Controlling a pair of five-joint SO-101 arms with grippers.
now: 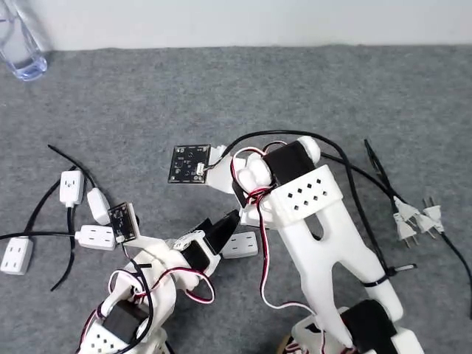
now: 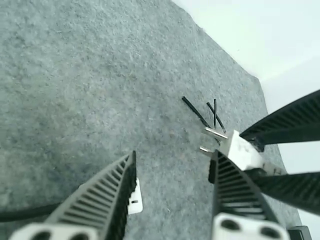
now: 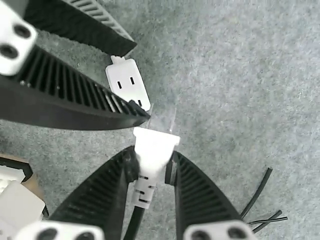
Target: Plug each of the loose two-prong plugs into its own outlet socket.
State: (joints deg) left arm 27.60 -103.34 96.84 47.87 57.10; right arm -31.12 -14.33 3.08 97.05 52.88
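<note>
right tool (image 3: 152,159): clamped on plug (image 3: 152,145), mid-frame. left tool (image 2: 175,160): open, socket (image 2: 135,201) on the carpet below its fingers, lower centre. spare plugs (image 1: 405,225): right side of surface (image 1: 332,96).

Overhead camera looks down on the grey carpeted table (image 1: 221,96), my white plastic arms (image 1: 324,243) at 6 o'clock; both wrist cameras, close in, share the white plastic two-prong plug (image 3: 152,150).

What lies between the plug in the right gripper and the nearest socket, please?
In the right wrist view, one finger tip of the left gripper sits between the plug and the socket, over grey carpet.
</note>
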